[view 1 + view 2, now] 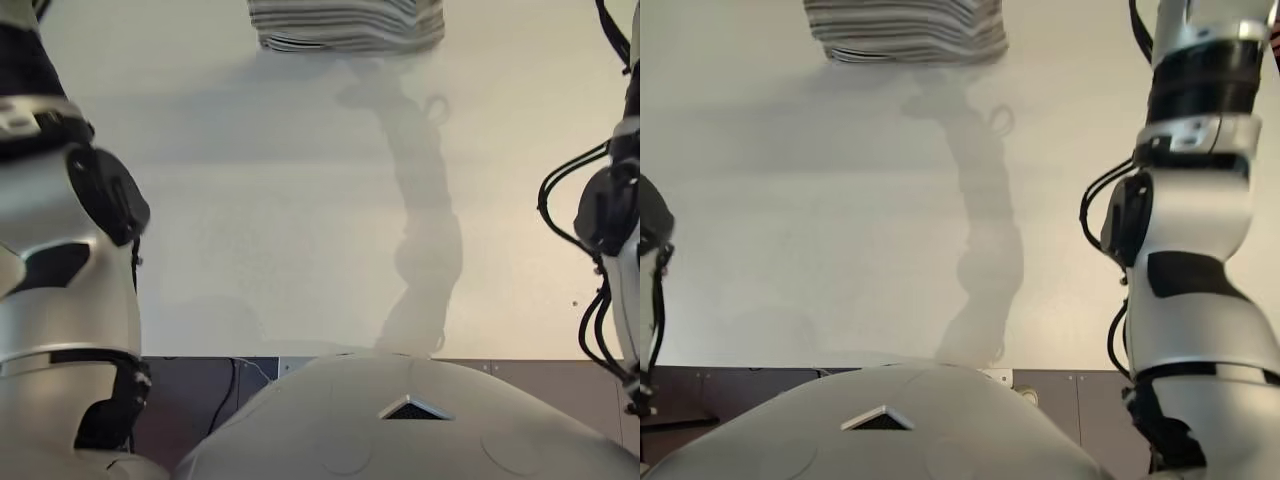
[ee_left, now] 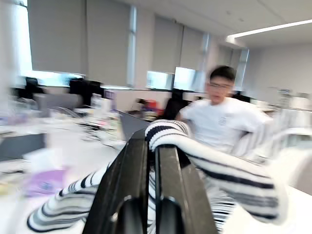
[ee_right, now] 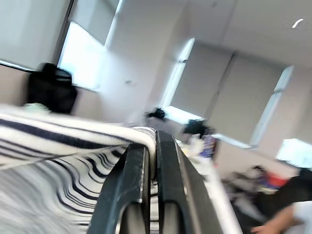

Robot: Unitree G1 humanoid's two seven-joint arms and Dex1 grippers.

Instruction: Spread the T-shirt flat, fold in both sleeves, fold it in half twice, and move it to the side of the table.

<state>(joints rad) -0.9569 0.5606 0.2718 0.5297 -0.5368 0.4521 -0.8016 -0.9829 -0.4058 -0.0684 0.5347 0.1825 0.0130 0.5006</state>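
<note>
Over the table (image 1: 250,220), left gripper (image 2: 150,141) and right gripper (image 3: 151,141) pinch the T-shirt (image 1: 345,25).

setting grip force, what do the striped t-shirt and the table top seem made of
T-shirt: soft knit fabric, probably cotton jersey; it drapes limply over the left tool. Table: smooth matte white board, perhaps laminate; even surface, no grain, soft shadows.

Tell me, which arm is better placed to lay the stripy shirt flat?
Neither beats the other, I think. The left fingers and the right fingers are each shut on the striped T-shirt, held up over the table, so both should lower it together.
</note>
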